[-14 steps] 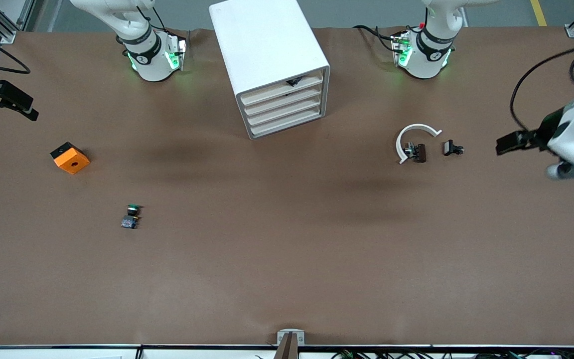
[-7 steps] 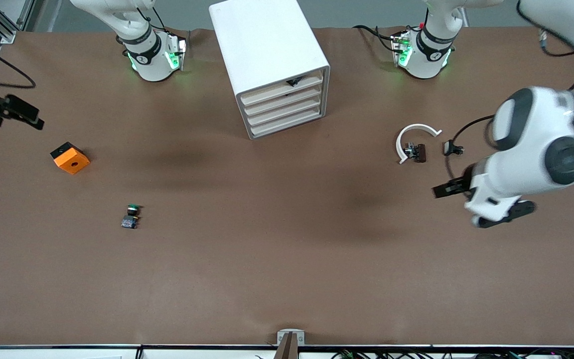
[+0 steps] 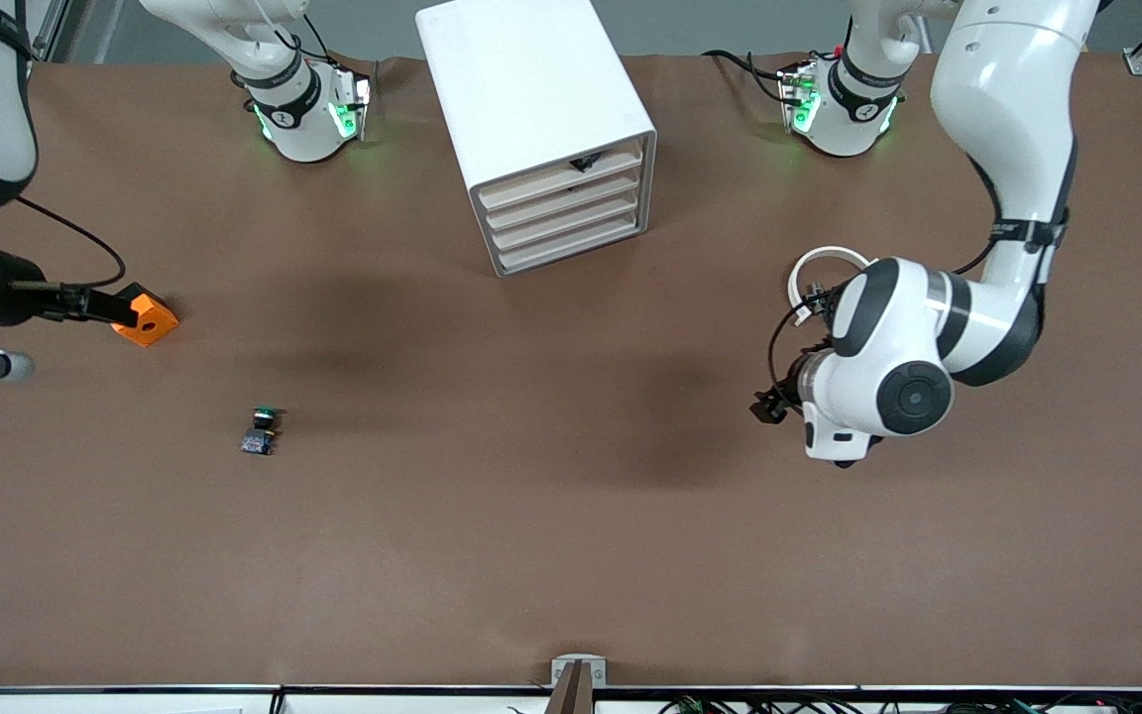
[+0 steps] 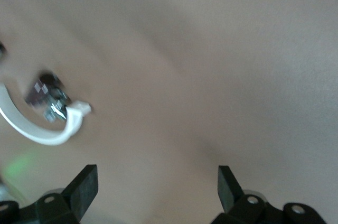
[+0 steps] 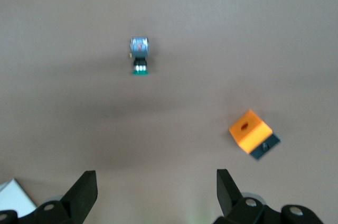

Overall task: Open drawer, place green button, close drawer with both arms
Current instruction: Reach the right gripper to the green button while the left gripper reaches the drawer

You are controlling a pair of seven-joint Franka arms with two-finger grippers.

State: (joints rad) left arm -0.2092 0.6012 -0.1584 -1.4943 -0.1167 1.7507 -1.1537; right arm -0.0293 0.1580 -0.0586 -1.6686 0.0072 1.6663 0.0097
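Front view: the button (image 3: 260, 430) is lying on the desk (image 3: 531, 535), nearest the camera. The left pincer (image 3: 767, 407) is hanging wide open and empty over bare desk near the white arc (image 3: 819, 260). The right pincer (image 3: 110, 305) is hovering open and empty over the orange cube (image 3: 150, 317). Farthest, the cabinet (image 3: 531, 119) is sitting with its drawer (image 3: 571, 245) shut.

Green-capped button (image 3: 260, 430) with bluish-grey base, orange cube (image 3: 148, 317), white cabinet (image 3: 531, 119), plain brown table (image 3: 531, 496).
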